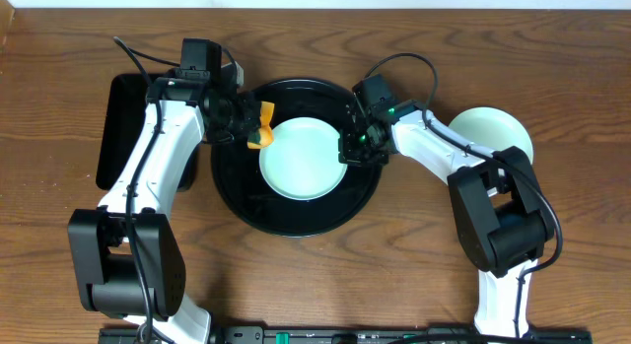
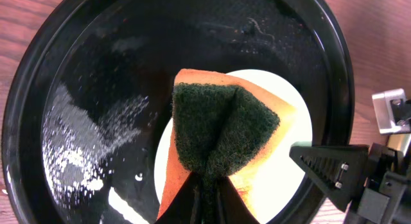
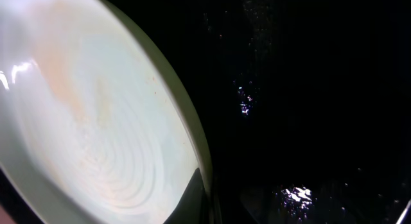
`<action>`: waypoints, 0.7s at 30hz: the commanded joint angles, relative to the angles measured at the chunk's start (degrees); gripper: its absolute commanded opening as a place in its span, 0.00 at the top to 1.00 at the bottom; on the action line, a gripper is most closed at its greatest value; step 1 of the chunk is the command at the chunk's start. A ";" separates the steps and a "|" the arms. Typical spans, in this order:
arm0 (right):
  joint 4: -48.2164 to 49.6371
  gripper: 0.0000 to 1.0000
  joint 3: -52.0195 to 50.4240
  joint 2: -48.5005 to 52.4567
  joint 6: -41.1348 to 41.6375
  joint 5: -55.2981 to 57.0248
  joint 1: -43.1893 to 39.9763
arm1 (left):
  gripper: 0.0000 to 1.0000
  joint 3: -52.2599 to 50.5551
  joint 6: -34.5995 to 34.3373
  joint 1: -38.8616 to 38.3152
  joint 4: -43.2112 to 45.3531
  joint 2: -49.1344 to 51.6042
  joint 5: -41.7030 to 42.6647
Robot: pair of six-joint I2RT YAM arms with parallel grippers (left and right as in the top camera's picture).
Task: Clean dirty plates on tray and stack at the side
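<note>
A pale mint plate [image 1: 306,159] lies in the middle of the round black tray [image 1: 296,224], with both arms at it. The left gripper [image 1: 245,127] is clamped on a folded orange sponge [image 2: 218,131], green scouring face toward the gripper, poised over the plate's left rim. The right gripper [image 1: 357,147] sits at the opposite rim with its fingers [image 3: 191,201] closed, apparently pinching the edge, though the wrist view is too dark to be sure of the hold. A faint orange-brown film shows on the plate. A second mint plate [image 1: 498,127] rests on the tabletop [image 1: 394,285] at the right. If the pinch is shallow, scrubbing pressure could slide or tip the plate on the glossy, wet-looking tray, or pull it free. Too light a pass could leave the film behind.
</note>
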 commanded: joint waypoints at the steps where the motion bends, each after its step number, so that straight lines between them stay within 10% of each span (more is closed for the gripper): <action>1: 0.68 0.99 -0.15 1.25 -3.37 -6.93 -0.94 | 0.93 0.22 2.64 0.33 -0.31 0.44 -1.46; 21: -6.23 0.99 -0.15 -10.27 -10.54 -2.97 -8.33 | 0.93 0.20 2.62 6.95 -0.57 0.44 -2.38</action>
